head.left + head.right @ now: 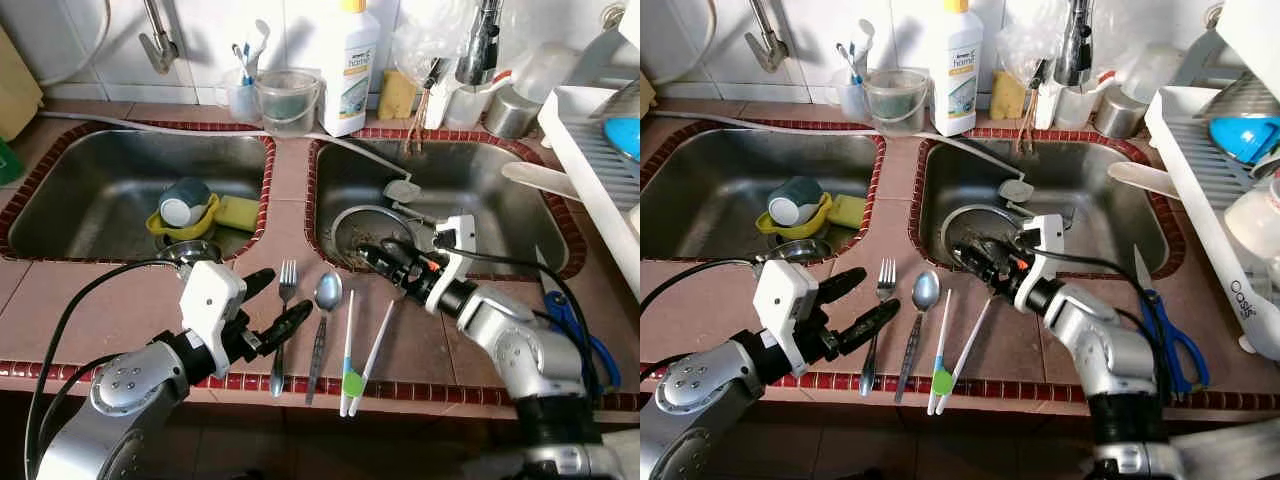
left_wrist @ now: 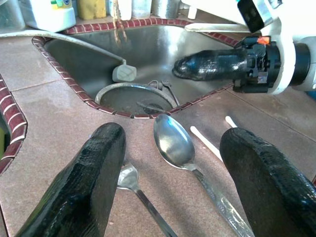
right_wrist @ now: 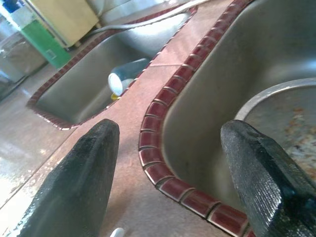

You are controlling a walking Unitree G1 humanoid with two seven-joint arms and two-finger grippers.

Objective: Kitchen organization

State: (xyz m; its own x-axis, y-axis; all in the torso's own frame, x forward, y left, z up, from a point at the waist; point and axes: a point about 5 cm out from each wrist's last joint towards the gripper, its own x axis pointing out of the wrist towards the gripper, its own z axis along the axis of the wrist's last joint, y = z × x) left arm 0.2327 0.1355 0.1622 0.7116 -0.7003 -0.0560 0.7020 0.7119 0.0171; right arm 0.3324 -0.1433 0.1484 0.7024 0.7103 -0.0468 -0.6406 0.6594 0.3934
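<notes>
Cutlery pickup stage: left gripper (image 1: 268, 306) spread wide, empty, spoon between its fingers, fork at one side. Right gripper (image 1: 385, 256) spread too, over sink rim (image 1: 330, 262). Next, prob. lower & pinch spoon.

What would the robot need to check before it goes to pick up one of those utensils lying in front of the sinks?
1. Left gripper open: ok, its jaws stand wide apart.
2. Left gripper lined up on a utensil: ok, the left wrist view shows the spoon between its fingers, the fork at one side.
3. Spoon free of its neighbours: ok, it lies apart from the fork and the white chopsticks.
4. Right gripper out of the way: cannot tell; it hovers open over the right sink edge, near the spoon's bowl.
5. Counter dry enough for a firm grip: cannot tell.
</notes>
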